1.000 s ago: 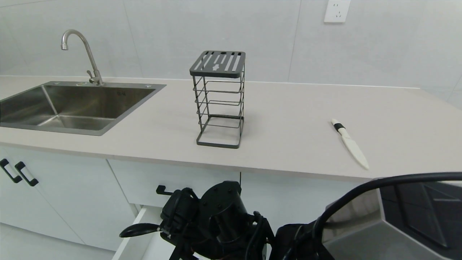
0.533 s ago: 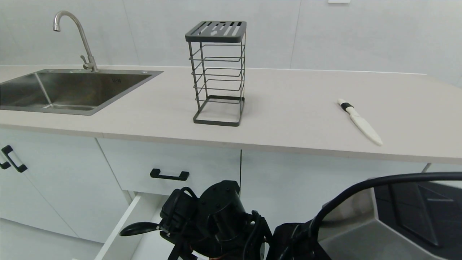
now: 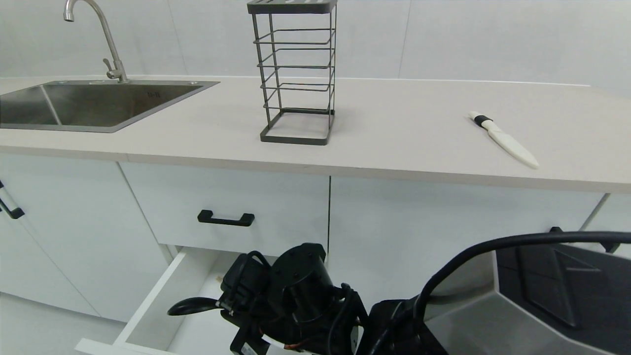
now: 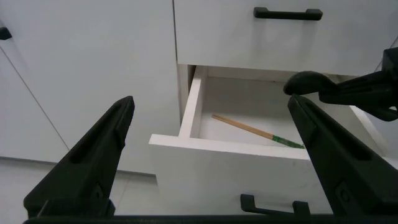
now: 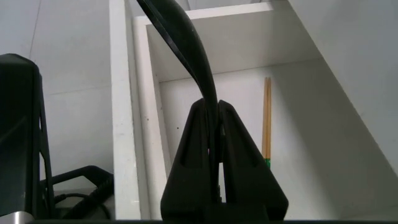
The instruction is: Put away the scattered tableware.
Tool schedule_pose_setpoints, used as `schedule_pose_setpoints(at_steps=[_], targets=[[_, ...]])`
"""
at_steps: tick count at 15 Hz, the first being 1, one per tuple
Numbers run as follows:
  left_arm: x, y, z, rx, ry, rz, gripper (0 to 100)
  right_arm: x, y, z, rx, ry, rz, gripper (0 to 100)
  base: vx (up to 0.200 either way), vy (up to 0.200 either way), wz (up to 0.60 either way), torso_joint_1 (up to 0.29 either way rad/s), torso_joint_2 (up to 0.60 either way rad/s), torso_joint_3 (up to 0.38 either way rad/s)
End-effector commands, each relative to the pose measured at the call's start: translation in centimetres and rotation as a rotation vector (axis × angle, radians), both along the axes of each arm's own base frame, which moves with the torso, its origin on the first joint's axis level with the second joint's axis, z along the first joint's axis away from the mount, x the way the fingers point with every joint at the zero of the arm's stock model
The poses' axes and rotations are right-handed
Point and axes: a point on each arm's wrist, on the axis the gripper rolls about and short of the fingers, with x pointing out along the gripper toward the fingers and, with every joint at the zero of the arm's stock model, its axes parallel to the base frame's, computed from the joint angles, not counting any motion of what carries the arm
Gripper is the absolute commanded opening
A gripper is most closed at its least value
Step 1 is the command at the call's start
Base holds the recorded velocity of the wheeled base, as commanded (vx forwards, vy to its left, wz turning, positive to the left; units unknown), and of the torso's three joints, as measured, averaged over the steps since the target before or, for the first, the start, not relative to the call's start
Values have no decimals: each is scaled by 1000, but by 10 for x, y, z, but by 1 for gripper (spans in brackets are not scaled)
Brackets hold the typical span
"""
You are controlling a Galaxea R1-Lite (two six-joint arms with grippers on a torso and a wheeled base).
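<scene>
1. The right jaws are clenched on the handle of the black spoon [image 5: 180, 37], whose bowl end sticks out free ahead of them. The left jaws are spread wide with nothing between them, facing the front of the open drawer [image 3: 148, 301] from close by.
2. From the head view, I see the spoon hanging above the drawer's white floor. Its bowl points toward one side wall, and it touches neither the floor nor the wall.
3. A pair of chopsticks [image 4: 255, 130] lies flat on the drawer floor, nearer the same wall and apart from the spoon.
4. Up on the bench [image 3: 394, 133], a white knife [image 3: 503, 139] lies near the front edge. It is well apart from the wire rack [image 3: 296, 74], and the sink [image 3: 98, 98] is farther along on the other side.
5. I judge the step in hand to be stowing the spoon: it is carried and over the drawer, but not yet set down.
6. The next move calls for bringing the right arm down until the spoon is low inside the walls. The bowl must stay clear of the side wall it points at. Then I would open up so the spoon settles beside the chopsticks rather than across them.
7. The knife looks like the one piece left out, so I reckon the task is partway done.
</scene>
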Motion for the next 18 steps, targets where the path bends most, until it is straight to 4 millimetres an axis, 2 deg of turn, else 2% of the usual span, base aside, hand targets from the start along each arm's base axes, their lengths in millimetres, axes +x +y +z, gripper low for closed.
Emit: schedule_pose_setpoints(at_steps=[1,5,7,18], targets=[[0,0,0,0,-1,0,100,8,-2,-6,-10,4,-17,0,0,0,0,0,0,0],[0,0,0,0,-1,0,100,26,-6,-24,-59,18,-50,0,0,0,0,0,0,0],[0,0,0,0,-1,0,100,35,0,-36,-68,22,-60,0,0,0,0,0,0,0],[0,0,0,0,-1,0,100,47,12,-78,-105,41,-68,0,0,0,0,0,0,0]])
